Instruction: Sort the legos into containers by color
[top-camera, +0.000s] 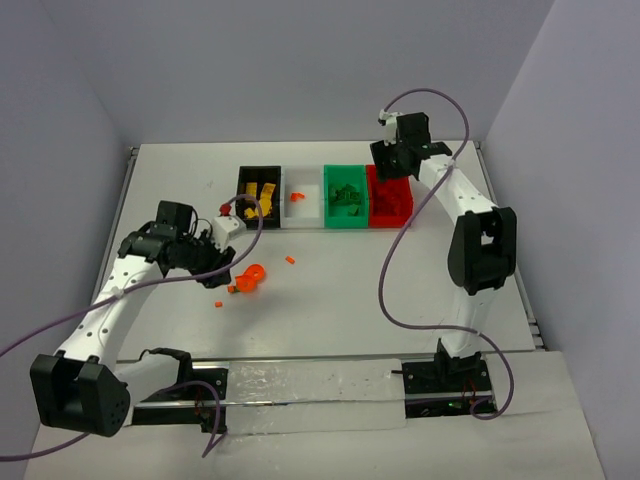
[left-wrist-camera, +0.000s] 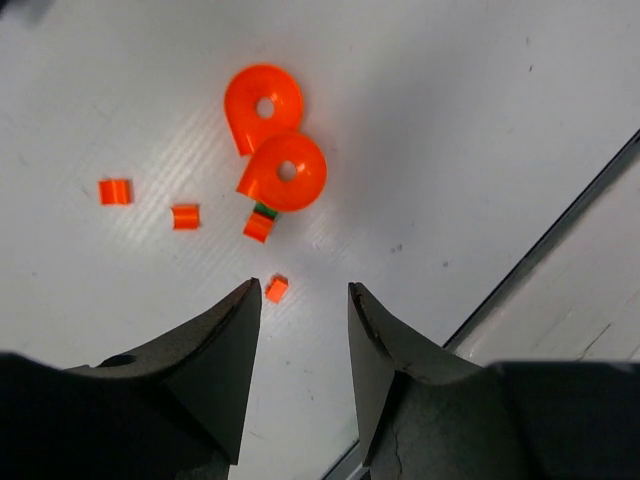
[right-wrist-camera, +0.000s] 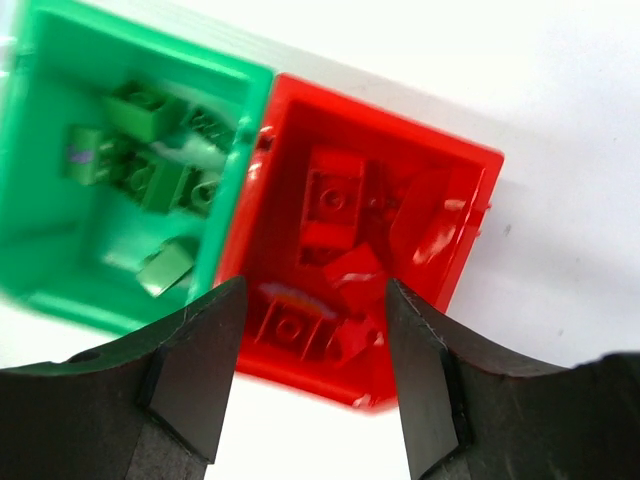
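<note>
Loose orange plastic legos lie on the white table top (top-camera: 400, 290) in front of the left arm. Two flat round orange pieces with centre holes (left-wrist-camera: 263, 105) touch each other. Just beside the nearer one sits a small orange brick (left-wrist-camera: 258, 226) with a sliver of green at its end. Two more small orange bricks (left-wrist-camera: 115, 191) lie apart to one side, and a tiny orange piece (left-wrist-camera: 277, 289) rests just off the tips of the left gripper (left-wrist-camera: 303, 290). That gripper hovers low over the table, its dark fingers spread partway with nothing between them.

Four small open plastic bins stand in a touching row at the far side of the table. The black bin (top-camera: 260, 170) holds yellow pieces, and the white bin (top-camera: 300, 215) holds one orange piece. The green bin (right-wrist-camera: 40, 250) holds several green bricks, and the red bin (right-wrist-camera: 270, 200) holds a jumble of red bricks.

The right gripper (right-wrist-camera: 315, 290) hangs above the red bin at the right end of the row. Its fingers are parted wide and carry nothing. One stray orange piece (top-camera: 290, 260) lies between the cluster and the bins.
</note>
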